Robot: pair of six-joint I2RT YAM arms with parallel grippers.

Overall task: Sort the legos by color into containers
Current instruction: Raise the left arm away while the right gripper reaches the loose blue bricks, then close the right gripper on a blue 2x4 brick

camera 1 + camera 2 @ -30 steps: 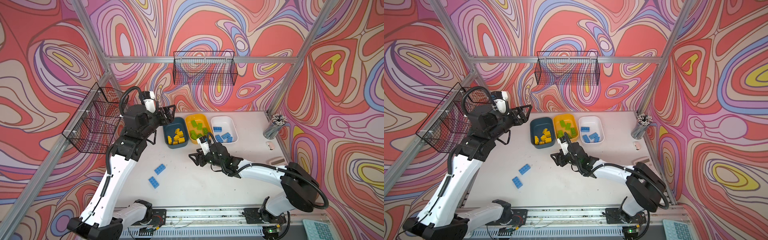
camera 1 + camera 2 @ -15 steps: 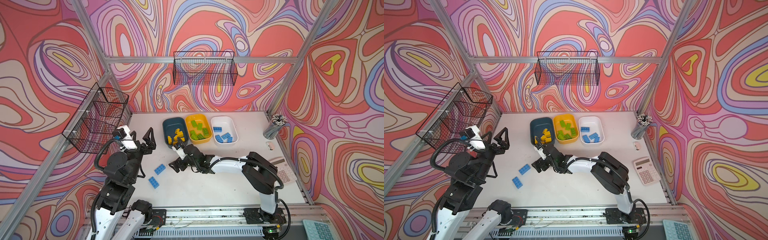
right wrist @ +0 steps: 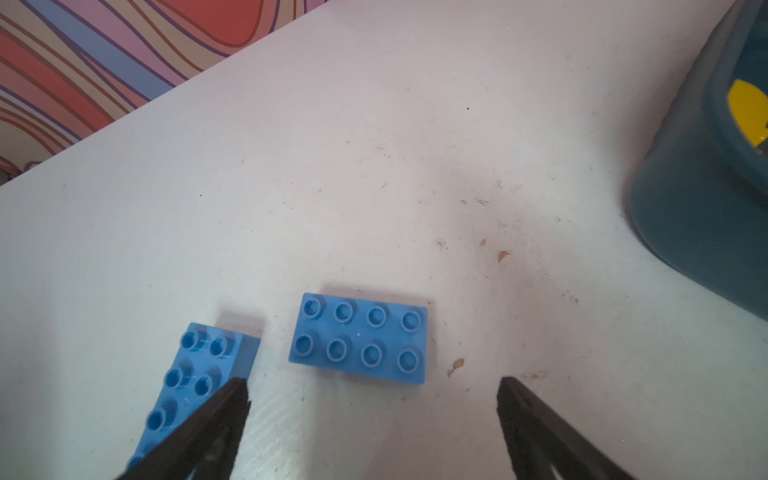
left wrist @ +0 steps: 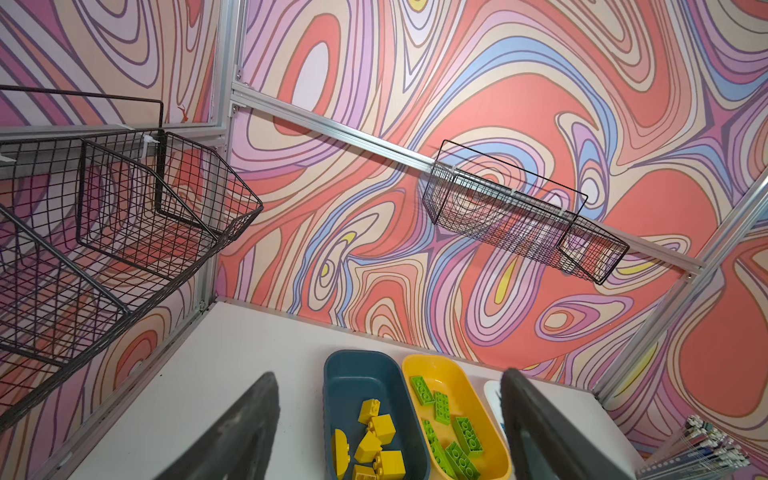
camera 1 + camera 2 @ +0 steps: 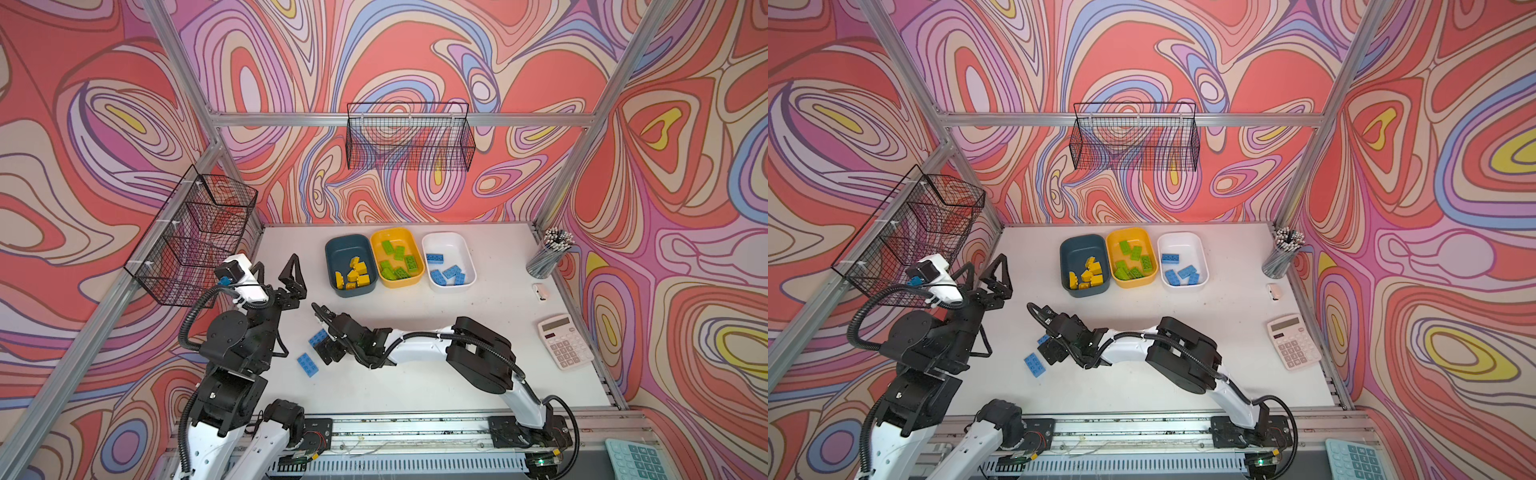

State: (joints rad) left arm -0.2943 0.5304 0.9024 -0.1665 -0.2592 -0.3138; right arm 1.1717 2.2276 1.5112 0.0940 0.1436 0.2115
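Legos (image 5: 353,274) mostly sorted | two blue bricks (image 3: 360,338) left on counter (image 3: 374,145) | I see left pincer (image 4: 388,374), right pincer (image 3: 372,384) spread, empty.

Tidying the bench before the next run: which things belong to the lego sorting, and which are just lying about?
Job: far blue brick, near blue brick, teal tub, yellow tub, white tub.
Lying about: calculator, pen cup, back wire basket, side wire basket.
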